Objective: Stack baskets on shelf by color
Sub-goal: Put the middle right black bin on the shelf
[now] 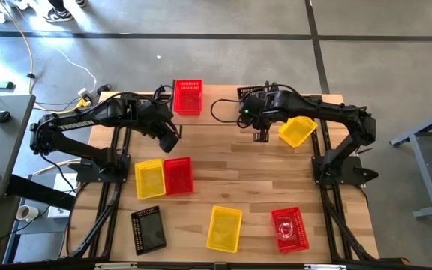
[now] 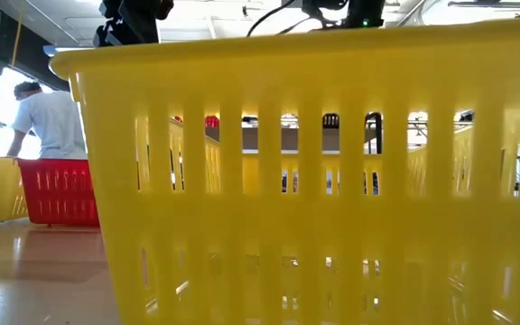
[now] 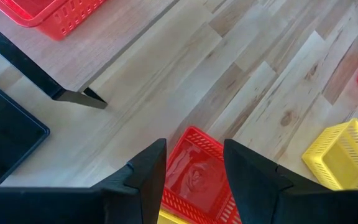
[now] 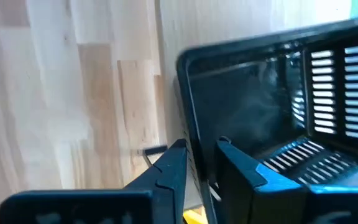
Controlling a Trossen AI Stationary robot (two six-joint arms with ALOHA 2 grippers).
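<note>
Black basket (image 4: 278,118) sits on the shelf (image 1: 223,101); right gripper (image 4: 199,163) pinches its wall. Left gripper (image 3: 194,168), fingers spread w/ nothing between, hangs over a red basket (image 3: 194,177) on the table. Another red basket (image 1: 187,97) is at the shelf's left end.

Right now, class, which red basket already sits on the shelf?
The red basket at the table's far edge, on the shelf; the other two red baskets lie on the tabletop.

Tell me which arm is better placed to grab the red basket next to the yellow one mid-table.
Left. The left tool hangs open close to that red basket; the right tool is farther off, by the black basket.
</note>
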